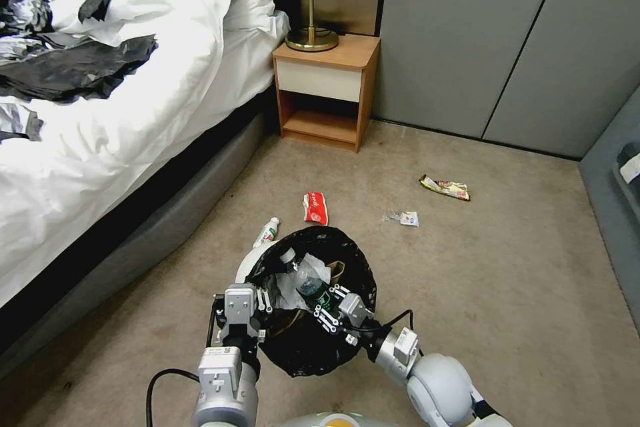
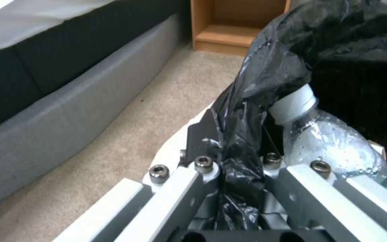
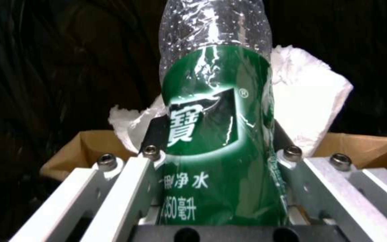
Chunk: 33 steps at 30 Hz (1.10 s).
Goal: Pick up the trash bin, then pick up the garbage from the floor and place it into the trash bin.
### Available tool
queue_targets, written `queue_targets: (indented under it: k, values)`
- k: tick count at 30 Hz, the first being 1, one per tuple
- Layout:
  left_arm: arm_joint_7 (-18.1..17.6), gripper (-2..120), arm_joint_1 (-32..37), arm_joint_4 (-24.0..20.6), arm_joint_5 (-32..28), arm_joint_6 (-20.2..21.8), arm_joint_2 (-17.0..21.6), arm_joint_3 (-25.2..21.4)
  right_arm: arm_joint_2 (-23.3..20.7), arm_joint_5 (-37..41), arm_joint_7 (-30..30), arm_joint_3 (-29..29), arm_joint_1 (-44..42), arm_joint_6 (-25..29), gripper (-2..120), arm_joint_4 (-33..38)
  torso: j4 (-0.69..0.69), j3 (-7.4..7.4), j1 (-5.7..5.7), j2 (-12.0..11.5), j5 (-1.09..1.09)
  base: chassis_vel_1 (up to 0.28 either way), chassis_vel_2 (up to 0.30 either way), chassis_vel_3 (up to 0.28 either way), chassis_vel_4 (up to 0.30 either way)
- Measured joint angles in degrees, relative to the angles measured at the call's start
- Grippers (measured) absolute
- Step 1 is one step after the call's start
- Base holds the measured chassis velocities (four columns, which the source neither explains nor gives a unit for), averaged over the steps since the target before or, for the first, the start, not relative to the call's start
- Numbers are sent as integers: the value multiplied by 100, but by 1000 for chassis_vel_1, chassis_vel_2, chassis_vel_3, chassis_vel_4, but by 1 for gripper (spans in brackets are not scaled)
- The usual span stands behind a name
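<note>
Trash bin (image 1: 313,293) sits in front of the robot, above the beige carpet (image 1: 507,293), black liner folded over the rim. Left gripper (image 1: 257,310) is clamped on the near-left rim; the wrist view shows bag plastic pinched between its fingers (image 2: 205,151).

Right gripper (image 1: 331,307) is over the bin mouth, jaws closed on the clear green-labelled bottle (image 3: 218,134), which lies roughly sideways, cap toward the left gripper. White tissue (image 3: 310,101) and a brown paper bag (image 3: 81,148) lie beneath it.

On the floor beyond the bin: small white bottle (image 1: 266,232), just beside the rim; red wrapper (image 1: 315,207); yellow wrapper (image 1: 445,187); a small crumpled scrap (image 1: 402,217), possibly clear plastic.
</note>
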Motion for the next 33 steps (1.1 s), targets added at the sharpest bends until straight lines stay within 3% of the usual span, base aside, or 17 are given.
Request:
queue_targets:
  k: [7,10,14,19,27,33]
  values:
    - [2,1,-2,-2,-18,-6,0,6,2,-29,-65,44,-22,9,25,-25,0,0,0,0,0,0,0,0,0]
    - [4,1,-13,-2,-25,-9,0,4,-10,-87,-142,88,-53,58,31,-13,0,0,0,0,0,0,0,0,0]
    - [4,1,-28,-1,-29,-13,-3,10,-20,-155,-145,119,-87,99,51,34,0,0,0,0,0,0,0,0,0]
    - [4,1,-33,6,-34,-14,-3,9,-41,-204,-157,130,-111,112,64,77,0,0,0,0,0,0,0,0,0]
    - [-3,1,-37,38,-30,-24,-13,26,-59,-272,-224,170,-173,134,96,188,0,0,0,0,0,0,0,0,0]
    - [-5,1,-37,40,-22,-25,-16,40,-86,-278,-242,202,-210,141,100,259,0,0,0,0,0,0,0,0,0]
